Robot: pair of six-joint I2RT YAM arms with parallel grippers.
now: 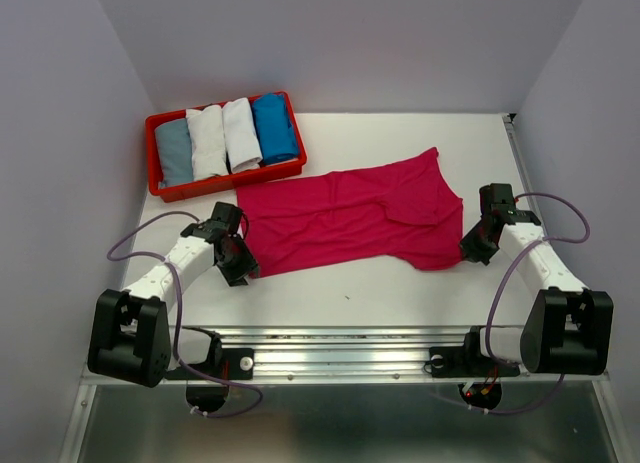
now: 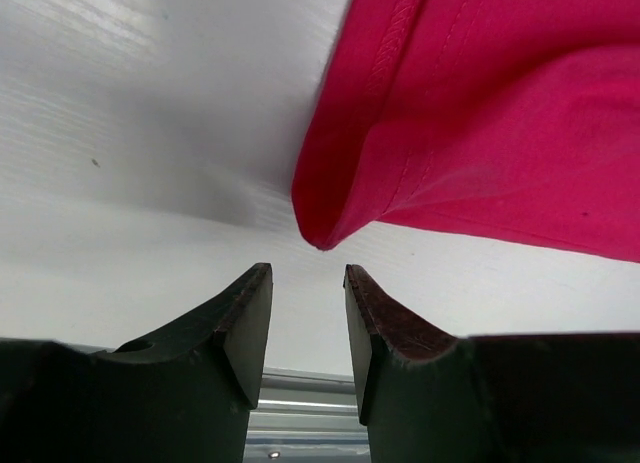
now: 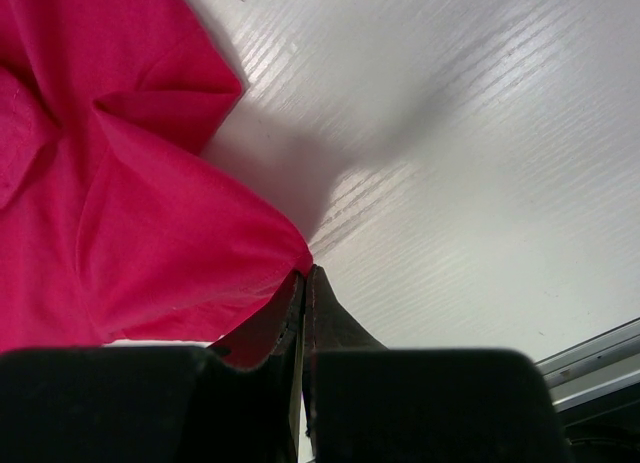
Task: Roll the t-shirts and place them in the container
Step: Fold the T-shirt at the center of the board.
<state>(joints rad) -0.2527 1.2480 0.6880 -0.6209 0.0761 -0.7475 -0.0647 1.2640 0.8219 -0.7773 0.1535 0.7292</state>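
A magenta-pink t-shirt (image 1: 350, 218) lies spread and wrinkled across the middle of the white table. My left gripper (image 1: 240, 263) is open and empty, just short of the shirt's near-left corner; in the left wrist view that folded corner (image 2: 330, 228) hangs right in front of the gap between my fingers (image 2: 308, 273). My right gripper (image 1: 472, 248) sits at the shirt's right edge. In the right wrist view its jaws (image 3: 305, 273) are closed with a corner of the pink cloth (image 3: 130, 213) pinched at their tips.
A red tray (image 1: 152, 153) at the back left holds rolled shirts side by side: a grey-blue one (image 1: 174, 151), two white ones (image 1: 207, 141) and a bright blue one (image 1: 274, 128). White walls enclose the table. A metal rail (image 1: 350, 338) runs along the near edge.
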